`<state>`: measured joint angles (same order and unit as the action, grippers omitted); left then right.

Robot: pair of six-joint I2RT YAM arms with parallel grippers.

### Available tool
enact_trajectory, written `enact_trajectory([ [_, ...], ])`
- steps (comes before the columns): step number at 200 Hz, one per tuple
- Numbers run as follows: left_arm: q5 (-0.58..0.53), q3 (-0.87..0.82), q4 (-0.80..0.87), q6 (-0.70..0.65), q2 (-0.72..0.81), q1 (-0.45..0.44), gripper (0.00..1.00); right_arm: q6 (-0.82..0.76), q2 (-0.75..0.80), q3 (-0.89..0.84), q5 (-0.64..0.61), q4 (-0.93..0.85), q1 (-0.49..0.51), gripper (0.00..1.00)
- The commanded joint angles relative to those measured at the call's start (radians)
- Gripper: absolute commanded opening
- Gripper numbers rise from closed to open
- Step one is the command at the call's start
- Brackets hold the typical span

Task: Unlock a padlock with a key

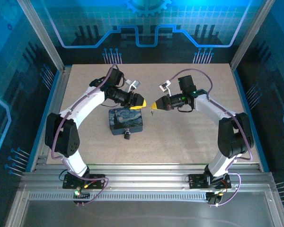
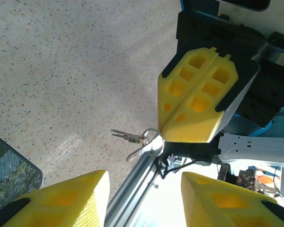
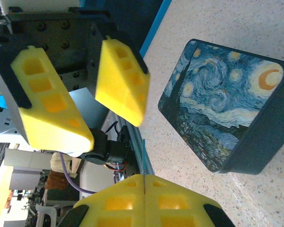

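Speckled surface (image 1: 194, 137), top-view centre: right hand (image 1: 154, 105) clamped on key (image 2: 141, 141), blade pointing frame-left in left wrist view. Left hand (image 1: 143, 101) opposite, half-spread, empty. Padlock (image 1: 127, 135) sits lower left of key, at box (image 1: 125, 120) bottom edge.

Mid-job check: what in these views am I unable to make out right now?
- The padlock, top view: too small and dark, at the near side of the box, to tell whether the shackle is locked or where the keyhole faces.
- The key, left wrist view: its held end is hidden inside the shut right gripper, and the blades are blurred.
- The box, left wrist view: cut off by the left edge.
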<state>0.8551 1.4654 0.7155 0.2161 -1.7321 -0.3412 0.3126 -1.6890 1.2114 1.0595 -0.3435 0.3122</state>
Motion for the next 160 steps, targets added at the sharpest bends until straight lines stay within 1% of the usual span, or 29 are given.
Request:
enact_trajectory([
  [1, 0.047, -0.017, -0.01, -0.048, -0.016, 0.002, 0.44, -0.003, -0.019, 0.037, 0.04, 0.0, 0.024, 0.0],
  [23, 0.06, -0.02, -0.011, -0.054, -0.021, 0.002, 0.44, 0.016, -0.034, 0.04, 0.038, 0.025, 0.034, 0.0],
  [67, 0.1, -0.03, -0.012, -0.066, -0.016, 0.002, 0.34, 0.041, -0.065, 0.053, 0.033, 0.053, 0.051, 0.0],
  [109, 0.117, -0.048, -0.017, -0.068, -0.013, 0.008, 0.32, 0.054, -0.07, 0.05, 0.03, 0.07, 0.051, 0.0],
  [160, 0.131, -0.063, -0.031, -0.06, -0.005, 0.011, 0.22, 0.066, -0.08, 0.055, 0.031, 0.086, 0.056, 0.0],
])
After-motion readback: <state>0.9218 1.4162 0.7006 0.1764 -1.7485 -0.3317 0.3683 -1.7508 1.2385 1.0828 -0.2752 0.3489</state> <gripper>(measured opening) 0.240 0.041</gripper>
